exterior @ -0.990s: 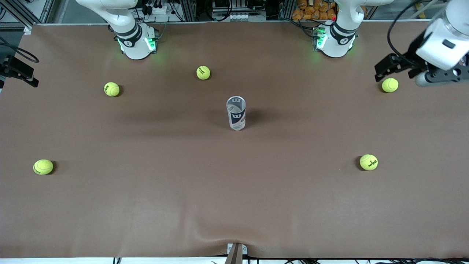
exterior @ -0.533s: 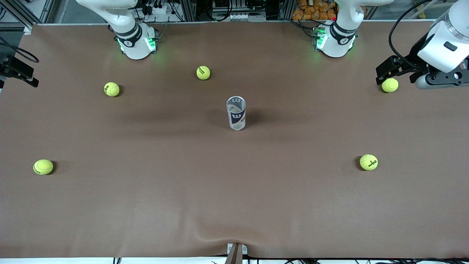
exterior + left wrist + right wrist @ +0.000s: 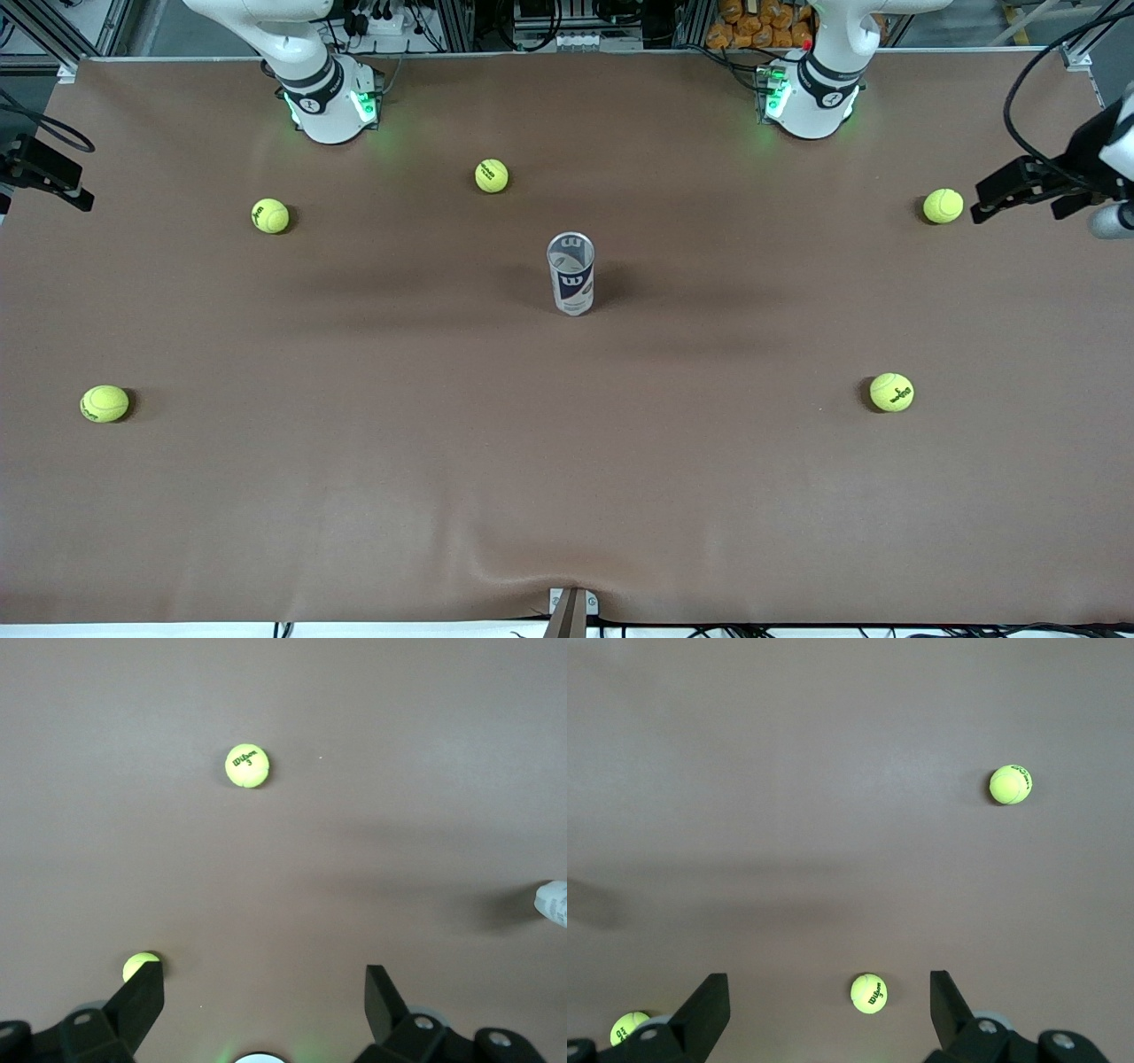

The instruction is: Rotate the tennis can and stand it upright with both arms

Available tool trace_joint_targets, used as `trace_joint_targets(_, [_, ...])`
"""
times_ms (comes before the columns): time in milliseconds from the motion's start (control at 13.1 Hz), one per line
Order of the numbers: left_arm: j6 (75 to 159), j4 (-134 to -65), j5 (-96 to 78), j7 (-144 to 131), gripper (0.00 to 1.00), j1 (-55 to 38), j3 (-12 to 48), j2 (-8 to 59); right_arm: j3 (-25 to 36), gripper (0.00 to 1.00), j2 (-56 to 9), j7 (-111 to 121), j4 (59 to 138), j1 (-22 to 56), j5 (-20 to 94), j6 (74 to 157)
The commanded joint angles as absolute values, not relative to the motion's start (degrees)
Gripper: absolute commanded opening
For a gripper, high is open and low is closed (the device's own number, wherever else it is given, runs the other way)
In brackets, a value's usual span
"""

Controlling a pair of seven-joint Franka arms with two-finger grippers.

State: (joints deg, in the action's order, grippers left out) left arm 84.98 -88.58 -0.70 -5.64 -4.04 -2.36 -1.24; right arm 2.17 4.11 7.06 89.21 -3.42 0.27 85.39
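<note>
1. The left gripper (image 3: 261, 992) hangs in the air over the table's edge at the left arm's end, its two black fingers (image 3: 139, 1003) spread wide with nothing between them.
2. Just beside that gripper, on the brown table (image 3: 354, 496), sits a yellow-green tennis ball (image 3: 943, 206); in the left wrist view it peeks out next to one fingertip.
3. Farther from the left gripper, and nearer the front camera, a second ball (image 3: 891, 392) rests on the cloth, its printed logo facing up.
4. Well apart from both grippers, the tennis can (image 3: 570, 274) stands upright at the middle of the table, open metallic rim up, navy and white label toward the front camera. No gripper touches it. Only a sliver of it (image 3: 553, 902) shows at the border of the left wrist view.
5. The right gripper (image 3: 828, 997) is held high over the right arm's end of the table, fingers (image 3: 707, 1005) likewise parted and empty; this arm waits.
6. Below the right gripper lie three more balls: one (image 3: 269, 215) near the right arm's base (image 3: 330, 102), one (image 3: 491, 175) toward the table's middle, and one (image 3: 104, 403) nearer the front camera at the right arm's end.
7. The left arm's base (image 3: 808, 97) glows green, as does the right arm's.
</note>
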Motion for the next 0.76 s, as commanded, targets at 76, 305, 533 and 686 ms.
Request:
trace_joint_targets(76, [85.17,-88.42,0.53,-5.27,1.0,-4.31,-2.46,-1.5,1.93,1.0,3.69,6.68,88.42,-3.87,0.09,85.25])
trace_joint_targets(305, [85.17,-88.68,0.44,-5.27,1.0,-4.31,-2.46,-1.49,1.93,1.0,3.69,6.68,88.42,-3.87,0.09,85.25])
trace_joint_targets(533, [85.17,-88.59,0.35,-5.71,1.0,-4.22,-2.46,-1.49,1.85,1.0,3.69,6.68,88.42,-3.95,0.09,85.34])
trace_joint_targets(686, [85.08,-88.59,0.44,-6.06,1.0,-4.31,-2.46,-1.49,1.85,1.0,3.69,6.77,88.42,-3.87,0.09,85.34])
